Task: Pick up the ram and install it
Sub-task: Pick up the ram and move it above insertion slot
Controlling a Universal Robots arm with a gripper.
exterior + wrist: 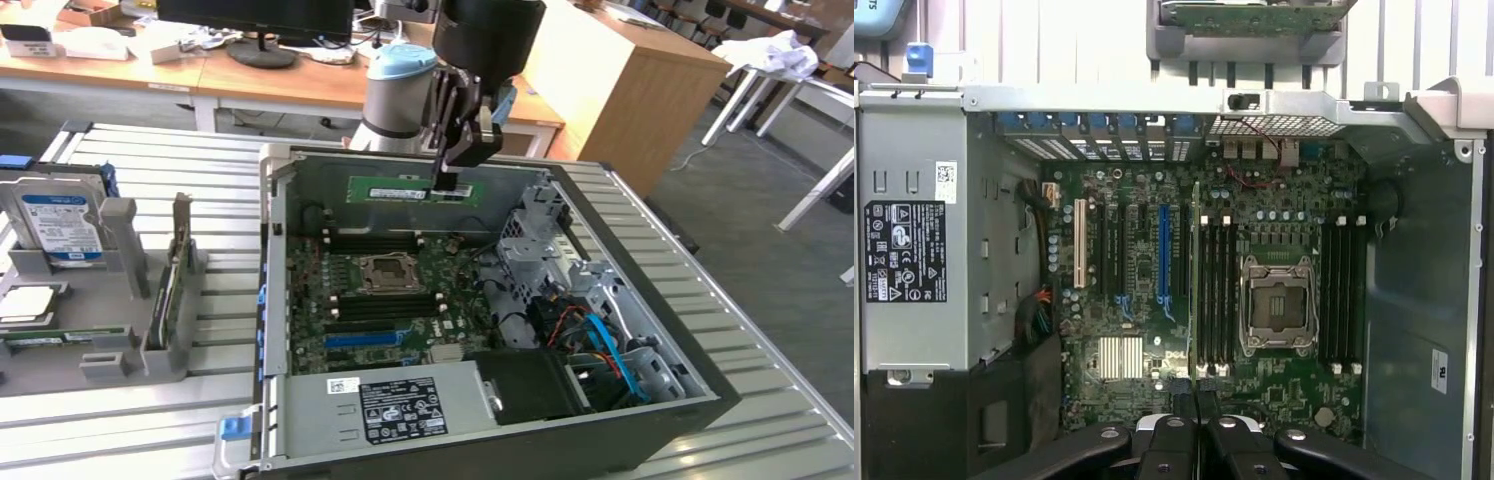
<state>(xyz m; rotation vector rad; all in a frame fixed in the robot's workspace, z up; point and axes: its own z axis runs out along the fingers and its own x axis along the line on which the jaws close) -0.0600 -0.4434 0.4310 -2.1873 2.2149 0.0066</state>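
The tool [454, 184] is clamped shut on the ram [394, 191], holding it edge-down above the open computer case [641, 435]. The ram's long axis runs parallel to the black memory slots [1216, 290], almost directly over them.

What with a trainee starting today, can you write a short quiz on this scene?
1. True or false: the gripper is shut on the ram.
2. Where is the ram? A) lying in the grey rack; B) held over the motherboard inside the open computer case; C) seated in a slot.
3. Fill in: the hard drive stands in the grey rack at the exterior view's ____.
Key: 1 true; 2 B; 3 left.
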